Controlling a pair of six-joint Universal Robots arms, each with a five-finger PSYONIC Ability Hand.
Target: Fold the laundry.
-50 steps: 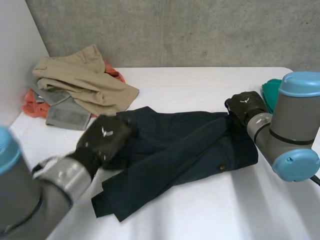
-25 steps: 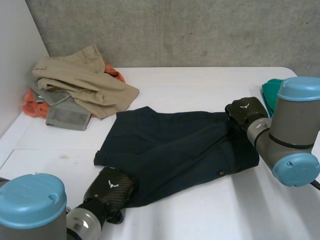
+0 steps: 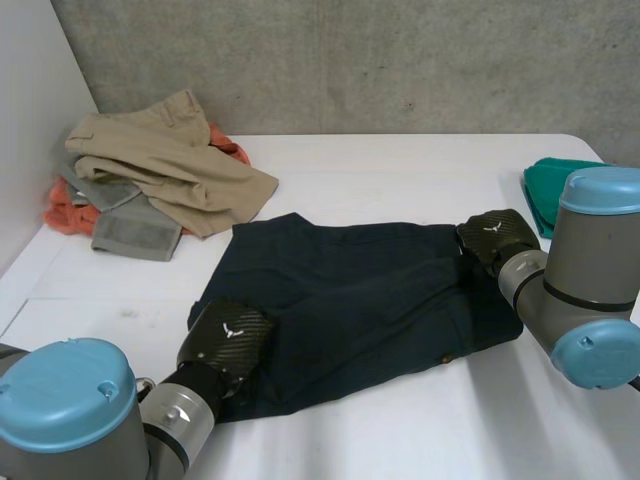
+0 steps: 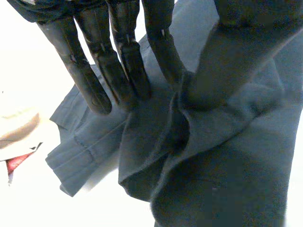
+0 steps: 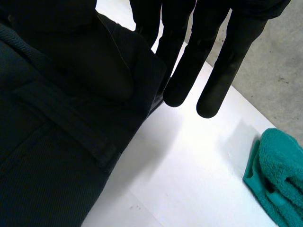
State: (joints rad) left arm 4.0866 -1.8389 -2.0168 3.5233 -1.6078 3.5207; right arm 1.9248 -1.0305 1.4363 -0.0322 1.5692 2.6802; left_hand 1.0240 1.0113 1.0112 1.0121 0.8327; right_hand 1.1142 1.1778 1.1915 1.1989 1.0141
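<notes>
At the far left corner of the white surface (image 3: 400, 165), against a white side wall (image 3: 30, 110), lies a loose pile: tan trousers (image 3: 170, 160) on top, a grey cloth (image 3: 135, 232) under their near edge and an orange cloth (image 3: 62, 212) showing at the side. The pile sits near the far left corner of the dark blue trousers (image 3: 360, 290) but does not touch them.

The dark blue trousers lie spread flat across the middle of the surface, with the waistband to the right and the leg ends to the left. A small button (image 3: 443, 357) shows near their near right edge.

The left hand (image 3: 225, 335) is on their near left corner. In the left wrist view its fingers (image 4: 118, 66) run almost straight down onto the cloth, and a raised fold is squeezed between them and the thumb, so the hand is clamped on the trousers.

The right hand (image 3: 497, 232) is at the far right corner, on the waistband. In the right wrist view the thumb lies on top of the cloth, the straight fingers reach past its edge over the bare surface, and the corner is nipped between them.

A green towel (image 3: 548, 188) lies just beyond the right hand, near the right edge and apart from the trousers. A grey concrete wall (image 3: 400, 60) stands behind.
</notes>
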